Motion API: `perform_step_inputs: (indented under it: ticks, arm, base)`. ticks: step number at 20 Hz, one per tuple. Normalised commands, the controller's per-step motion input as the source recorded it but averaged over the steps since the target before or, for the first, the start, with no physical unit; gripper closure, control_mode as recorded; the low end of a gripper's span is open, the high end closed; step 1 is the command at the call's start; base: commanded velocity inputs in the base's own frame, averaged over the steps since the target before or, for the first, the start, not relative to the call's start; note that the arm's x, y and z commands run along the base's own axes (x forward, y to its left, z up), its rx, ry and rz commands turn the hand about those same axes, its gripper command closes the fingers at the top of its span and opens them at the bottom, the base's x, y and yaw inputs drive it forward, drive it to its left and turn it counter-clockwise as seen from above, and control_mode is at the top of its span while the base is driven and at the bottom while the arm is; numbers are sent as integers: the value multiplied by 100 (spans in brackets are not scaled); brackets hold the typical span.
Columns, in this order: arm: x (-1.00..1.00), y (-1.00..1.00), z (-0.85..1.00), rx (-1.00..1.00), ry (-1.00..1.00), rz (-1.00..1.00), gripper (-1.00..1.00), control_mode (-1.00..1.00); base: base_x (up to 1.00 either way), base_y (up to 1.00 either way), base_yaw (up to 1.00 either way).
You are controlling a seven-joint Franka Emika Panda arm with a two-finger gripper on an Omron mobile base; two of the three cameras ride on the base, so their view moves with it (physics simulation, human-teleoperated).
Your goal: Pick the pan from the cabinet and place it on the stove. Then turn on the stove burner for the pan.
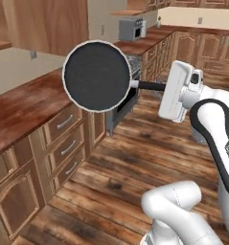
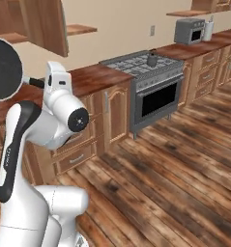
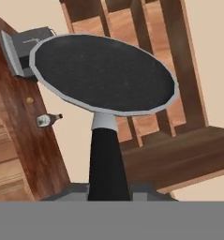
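The pan (image 1: 97,76) is held up in the air, tipped on edge so its dark inside faces the left base camera. My gripper (image 3: 108,191) is shut on the pan's thin black handle (image 3: 106,159), one fingertip (image 3: 71,192) on each side of it. In the right base view the pan (image 2: 3,67) hangs at the far left, over the wooden counter. The stove (image 2: 141,65) stands further along the counter to the right, with a small grey pot (image 2: 152,59) on its grates. The cabinet (image 2: 44,24) hangs above with its door open and a bare shelf (image 2: 80,30).
Lower drawer cabinets (image 1: 63,139) run under the wooden counter (image 1: 25,110). The stove's oven front (image 2: 158,101) faces the open wood floor (image 2: 175,183). A grey toaster oven (image 2: 189,31) sits on the far counter, and a small bottle (image 3: 48,120) shows in the hand view.
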Motion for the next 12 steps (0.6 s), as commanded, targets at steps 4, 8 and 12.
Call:
perform_step_inputs:
  ticks: [4, 8, 12]
  arm:
    - [0, 0, 0, 0, 0, 0, 100, 100]
    - [0, 0, 0, 0, 0, 0, 100, 100]
    - [0, 0, 0, 0, 0, 0, 100, 100]
  base:
    - [-16, -22, -35]
    - [-18, -18, -38]
    - [-12, -14, -34]
